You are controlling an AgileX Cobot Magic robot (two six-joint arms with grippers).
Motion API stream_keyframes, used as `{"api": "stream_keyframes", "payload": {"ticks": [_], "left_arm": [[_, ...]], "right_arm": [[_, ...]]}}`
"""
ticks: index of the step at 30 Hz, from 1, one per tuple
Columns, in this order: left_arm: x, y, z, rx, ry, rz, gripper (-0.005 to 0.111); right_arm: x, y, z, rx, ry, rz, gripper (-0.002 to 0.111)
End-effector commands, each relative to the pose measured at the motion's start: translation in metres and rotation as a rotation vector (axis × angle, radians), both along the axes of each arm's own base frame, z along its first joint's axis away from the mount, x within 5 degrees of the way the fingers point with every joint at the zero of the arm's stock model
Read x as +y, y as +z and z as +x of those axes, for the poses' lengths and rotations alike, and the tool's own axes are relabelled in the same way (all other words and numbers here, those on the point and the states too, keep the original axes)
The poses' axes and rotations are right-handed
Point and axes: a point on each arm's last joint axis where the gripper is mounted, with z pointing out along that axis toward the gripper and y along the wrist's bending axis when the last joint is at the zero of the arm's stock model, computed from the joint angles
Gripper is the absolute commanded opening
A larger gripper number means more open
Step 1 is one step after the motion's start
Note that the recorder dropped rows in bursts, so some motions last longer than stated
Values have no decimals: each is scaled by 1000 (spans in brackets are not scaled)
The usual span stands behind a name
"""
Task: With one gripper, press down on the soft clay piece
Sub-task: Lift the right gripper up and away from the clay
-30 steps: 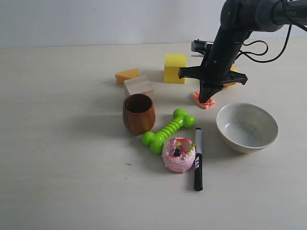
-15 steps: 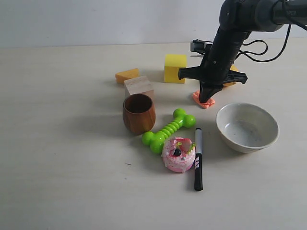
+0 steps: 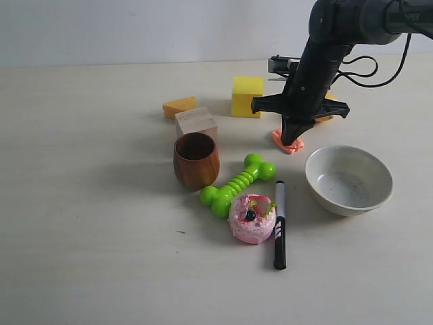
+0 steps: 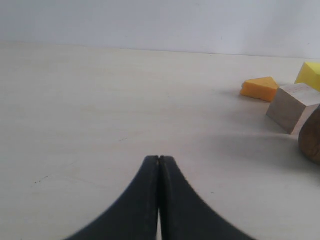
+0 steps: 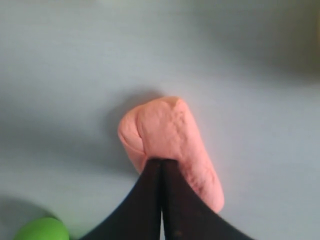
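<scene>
Your right gripper (image 3: 292, 140) has its two fingers pressed together into a single point, and that point is down on the soft clay piece (image 3: 279, 139), which lies on the table between the yellow block (image 3: 247, 96) and the white bowl (image 3: 348, 181). Against the exterior pictures from the last second, almost nothing has moved: the arm stands at the same lean, the tip is on the same spot, and the clay has not slid. The right wrist view shows the closed tips (image 5: 161, 161) meeting the lump (image 5: 167, 127) roughly at its middle. That steadiness suggests you are at the bottom of the press, holding, so the task looks close to done. Your left gripper (image 4: 159, 159) is also closed, empty, well away over bare table.
</scene>
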Motion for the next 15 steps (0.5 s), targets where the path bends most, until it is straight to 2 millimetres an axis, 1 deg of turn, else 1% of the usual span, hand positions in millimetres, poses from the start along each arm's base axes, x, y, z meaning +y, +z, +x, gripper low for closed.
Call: {"api": "stream_keyframes", "payload": {"ticks": [1, 15], "left_arm": [[0, 2, 0, -19, 5, 0, 0], [0, 2, 0, -19, 5, 0, 0]], "right_arm": [[-1, 4, -7, 33, 30, -25, 0], [1, 16, -5, -14, 36, 3, 0]]}}
